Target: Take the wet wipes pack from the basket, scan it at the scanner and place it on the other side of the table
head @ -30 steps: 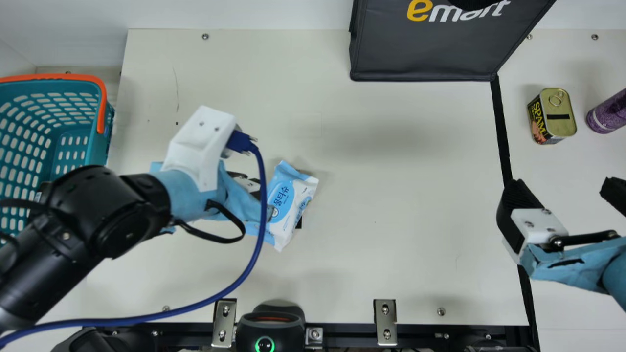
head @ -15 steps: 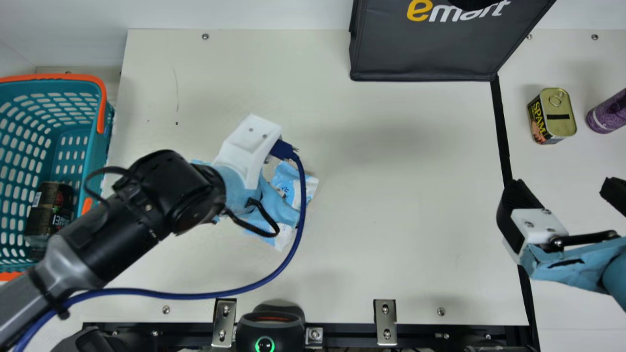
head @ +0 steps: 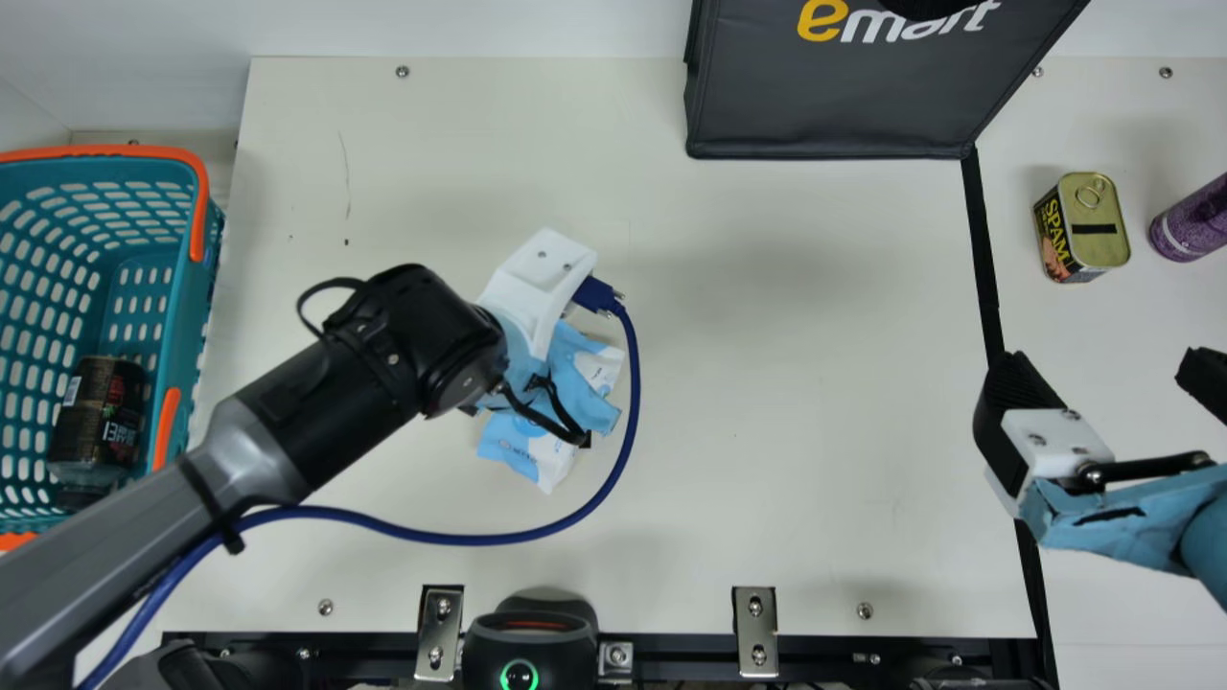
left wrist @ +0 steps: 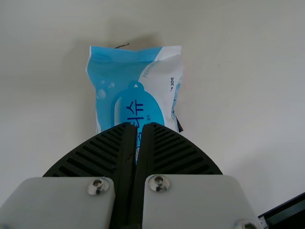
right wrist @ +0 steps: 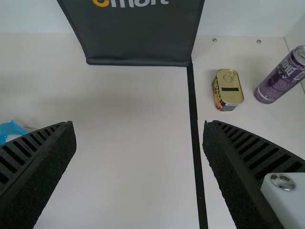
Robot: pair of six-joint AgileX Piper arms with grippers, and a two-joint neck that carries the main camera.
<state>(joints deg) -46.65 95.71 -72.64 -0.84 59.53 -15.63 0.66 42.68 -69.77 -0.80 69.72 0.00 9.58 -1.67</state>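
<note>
In the main view my left gripper (head: 587, 391), wrapped in light blue, is over the wet wipes pack (head: 522, 452), hiding its middle. The blue and white pack (left wrist: 114, 86) lies flat on the table in the left wrist view. There my left gripper (left wrist: 139, 125) is shut above it, a thin slit between the fingers. My right gripper (head: 1102, 369) stands open at the right, away from the pack, and holds nothing; the right wrist view has this gripper (right wrist: 138, 128) too, fingers wide apart. A black scanner (head: 530, 637) with a green ring light sits at the bottom edge.
A teal basket (head: 184, 278) with a dark can (head: 99, 412) inside is at the left. A black bag (head: 834, 105) stands at the back. A SPAM tin (head: 1083, 228) and purple can (head: 1193, 220) are at the right. A blue cable (head: 460, 539) arcs around the left arm.
My left arm has moved to the right, bringing its gripper over the pack and uncovering the can in the basket. The pack and the right arm have kept still.
</note>
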